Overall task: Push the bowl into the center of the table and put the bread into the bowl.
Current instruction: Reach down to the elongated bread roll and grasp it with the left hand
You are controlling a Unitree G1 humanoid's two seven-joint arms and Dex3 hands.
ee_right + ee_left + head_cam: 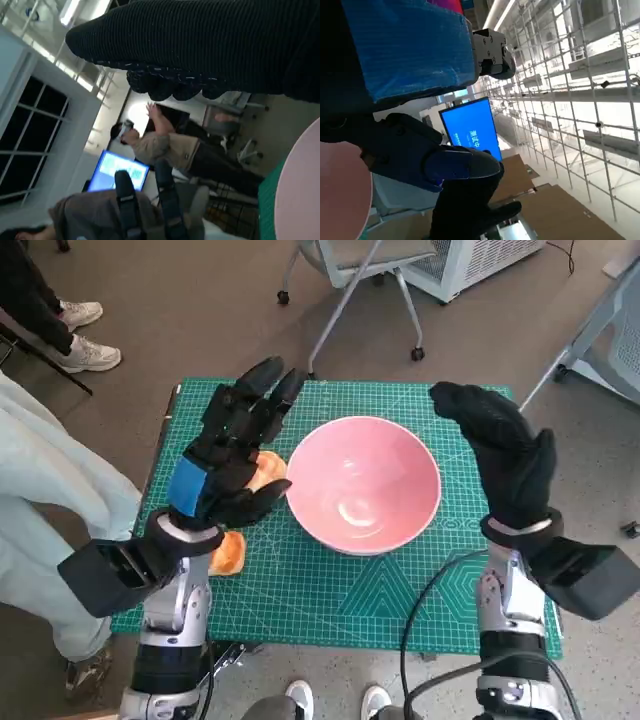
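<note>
The pink bowl [363,482] stands empty near the middle of the green cutting mat [340,600]. Its rim shows as a pale pink edge in the left wrist view [345,195] and in the right wrist view [297,190]. The bread [231,548], orange-brown, lies on the mat left of the bowl, largely hidden under my left hand; another part of it [268,469] shows by the bowl's left rim. My left hand [235,445] hovers over the bread with fingers spread, holding nothing. My right hand [505,455] is raised to the right of the bowl, fingers apart and empty.
A person's pale trouser legs [45,490] and another person's white shoes [85,335] are at the left of the table. A wheeled chair base [350,290] stands beyond the far edge. A person [170,147] stands in the room in the right wrist view.
</note>
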